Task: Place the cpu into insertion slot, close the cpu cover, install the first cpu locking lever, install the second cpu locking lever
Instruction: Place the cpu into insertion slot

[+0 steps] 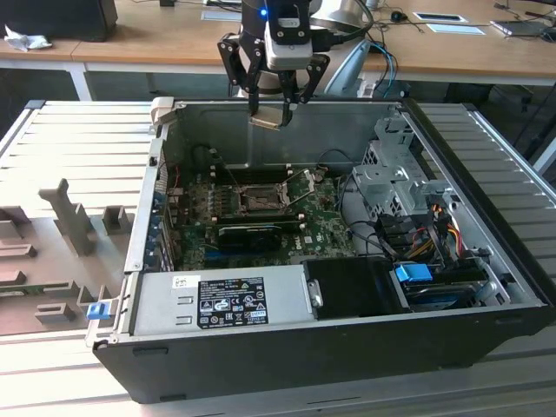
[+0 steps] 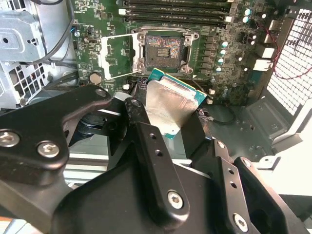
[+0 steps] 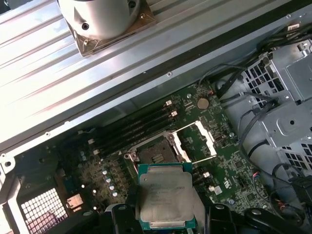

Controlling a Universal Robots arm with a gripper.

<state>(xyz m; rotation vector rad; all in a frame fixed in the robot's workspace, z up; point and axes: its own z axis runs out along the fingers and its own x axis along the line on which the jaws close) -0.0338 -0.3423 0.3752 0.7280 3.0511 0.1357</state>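
- hand (image 1: 273,106) pinches cpu (image 2: 171,105) by its edges, silver top toward both wrist views
- cpu is in the air above the open case (image 1: 287,347), well apart from slot
- slot (image 2: 163,48) on the board (image 1: 323,230), contacts exposed
- cover (image 2: 116,56) flipped open, just beside slot

Ribbed metal table (image 1: 78,139) bears the open computer case (image 1: 347,347); grey fixtures (image 1: 74,221) beside.
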